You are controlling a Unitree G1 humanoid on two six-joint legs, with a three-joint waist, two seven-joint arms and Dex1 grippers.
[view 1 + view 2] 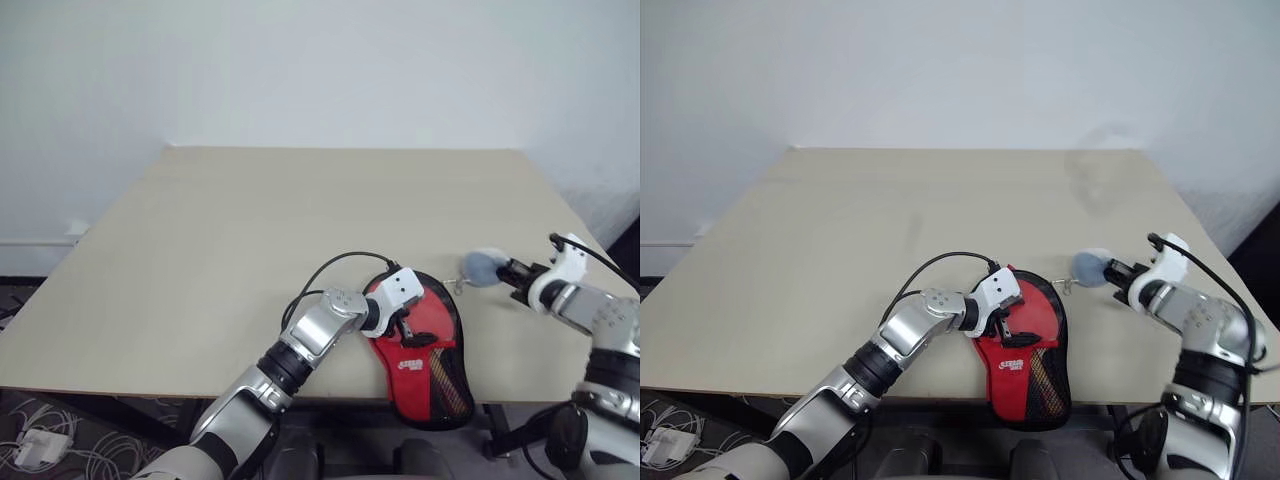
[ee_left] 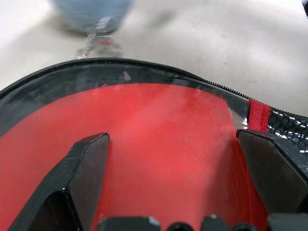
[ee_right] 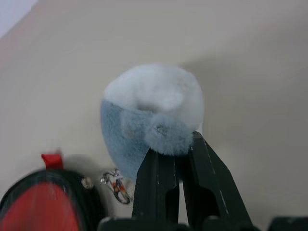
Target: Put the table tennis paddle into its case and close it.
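The case (image 1: 432,372) lies at the table's front edge with its narrow end hanging over it. Its clear half faces up, and red (image 2: 159,125) shows through it; I cannot tell whether that is the table tennis paddle or the case's own panel. No handle is visible. My left gripper (image 1: 412,330) is open, its fingers (image 2: 84,168) spread on the clear cover. To the right of the case, my right gripper (image 3: 179,144) is shut on a fluffy blue-and-white ball (image 3: 149,108), which hangs by a small chain (image 3: 115,185) near the case's rim (image 3: 72,192).
The beige table (image 1: 250,230) stretches away behind the case to a white wall. The fluffy ball (image 1: 482,266) hovers just right of the case's rounded end. Cables lie on the floor (image 1: 40,445) at the lower left.
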